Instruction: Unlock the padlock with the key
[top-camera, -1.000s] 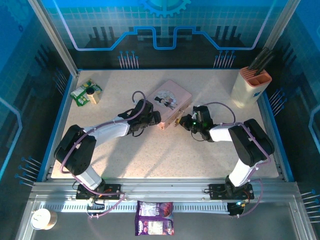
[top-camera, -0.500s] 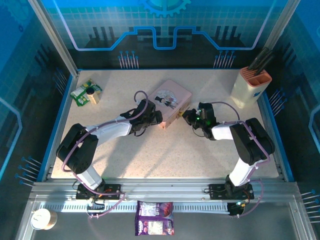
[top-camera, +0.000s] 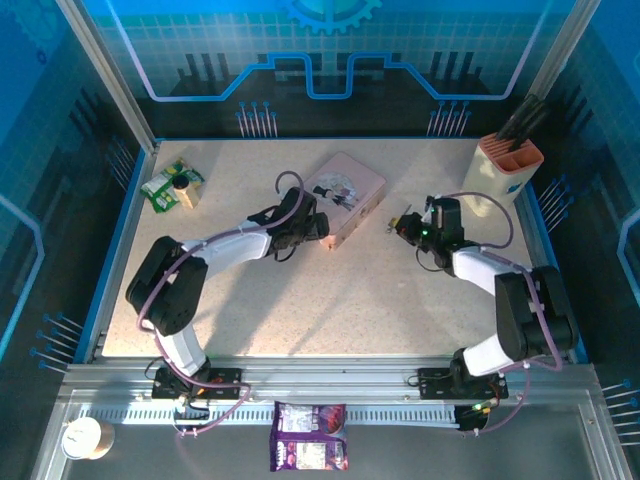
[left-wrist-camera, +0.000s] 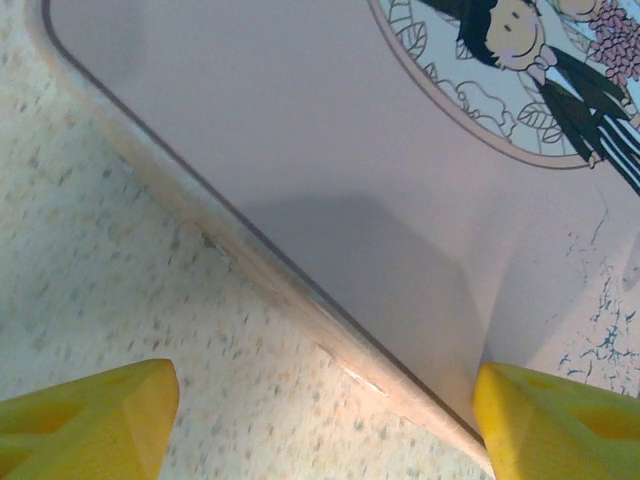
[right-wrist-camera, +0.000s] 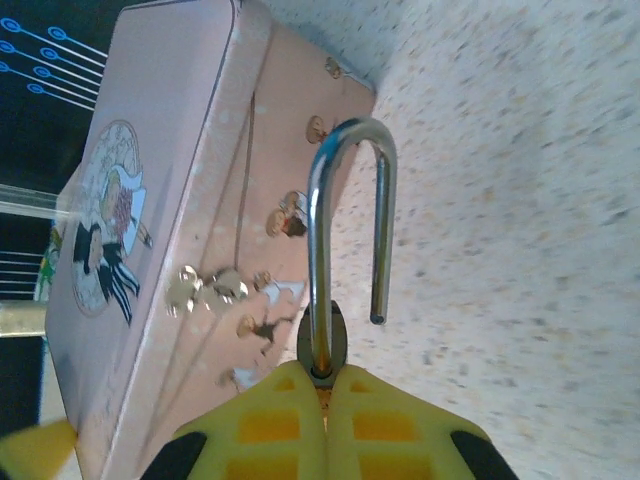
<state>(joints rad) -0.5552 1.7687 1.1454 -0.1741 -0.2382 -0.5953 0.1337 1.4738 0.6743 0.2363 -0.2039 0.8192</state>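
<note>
The right gripper (right-wrist-camera: 318, 380) has its yellow fingers pressed together on the body of the padlock (right-wrist-camera: 318, 250), whose silvery shackle sticks out beyond them with one leg hanging free. The lock sits just right of the pink tin (right-wrist-camera: 160, 230), clear of it, above the speckled table (right-wrist-camera: 520, 150). The left gripper (left-wrist-camera: 327, 378) is spread wide astride the tin's near left edge. I cannot make out the key
</note>
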